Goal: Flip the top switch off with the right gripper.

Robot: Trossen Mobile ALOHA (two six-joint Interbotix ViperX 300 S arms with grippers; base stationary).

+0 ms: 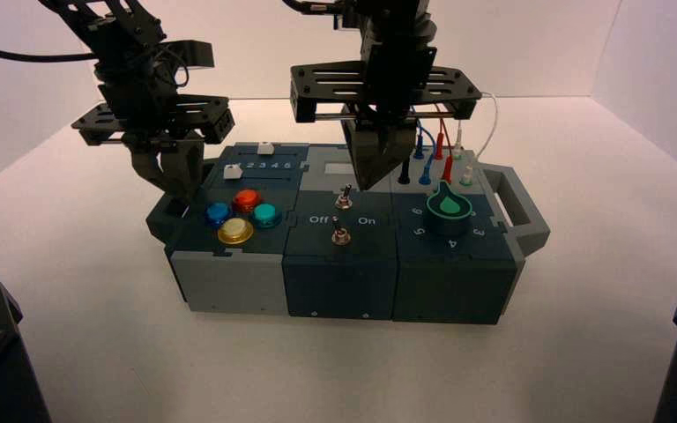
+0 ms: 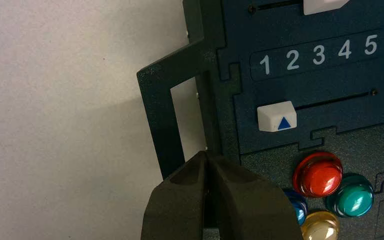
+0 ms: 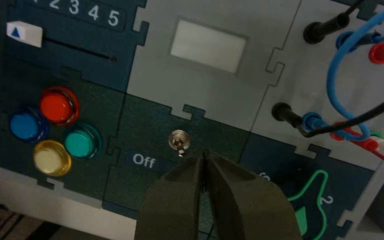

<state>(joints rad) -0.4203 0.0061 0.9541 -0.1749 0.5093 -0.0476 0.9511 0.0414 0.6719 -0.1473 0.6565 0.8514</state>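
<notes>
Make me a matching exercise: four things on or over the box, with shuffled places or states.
1. Top switch
2. Knob with green pointer
3. Right gripper
4. Left gripper

A. Over the box's left handle side
B. Middle section, behind its twin toggle
C. Jaws shut, close to the top switch
D. Front right of the box's top

Pairs: 1-B, 2-D, 3-C, 4-A

The right gripper (image 3: 205, 154) of the Mobile ALOHA robot hung fingers-down at center, its two long tapered fingers shut together beneath a slotted crossbar (image 1: 386, 86). To the left, the left gripper (image 2: 203, 153) angled downward, tips meeting, its wrist (image 1: 132, 79) seemingly tilted.
</notes>
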